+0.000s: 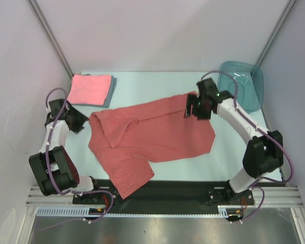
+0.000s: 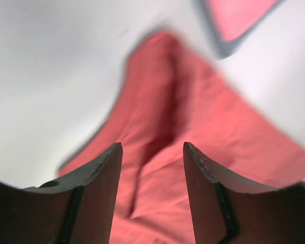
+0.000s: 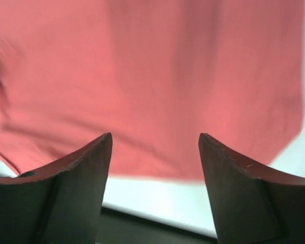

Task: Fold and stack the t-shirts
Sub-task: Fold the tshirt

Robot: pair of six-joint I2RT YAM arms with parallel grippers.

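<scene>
The brick-red t-shirt (image 1: 152, 137) lies unfolded and rumpled across the middle of the table, one part hanging over the near black strip. It also fills the left wrist view (image 2: 193, 127) and the right wrist view (image 3: 152, 76). The pink t-shirt (image 1: 89, 89) lies folded at the back left on top of the folded grey-blue t-shirt (image 1: 111, 92), of which only an edge shows. My left gripper (image 1: 81, 122) is open and empty at the red shirt's left edge (image 2: 152, 147). My right gripper (image 1: 192, 109) is open and empty above the shirt's far right corner (image 3: 155, 137).
A teal translucent tub (image 1: 241, 86) stands at the back right, just behind my right arm. White walls close in the table on three sides. A black strip (image 1: 183, 185) runs along the near edge between the arm bases.
</scene>
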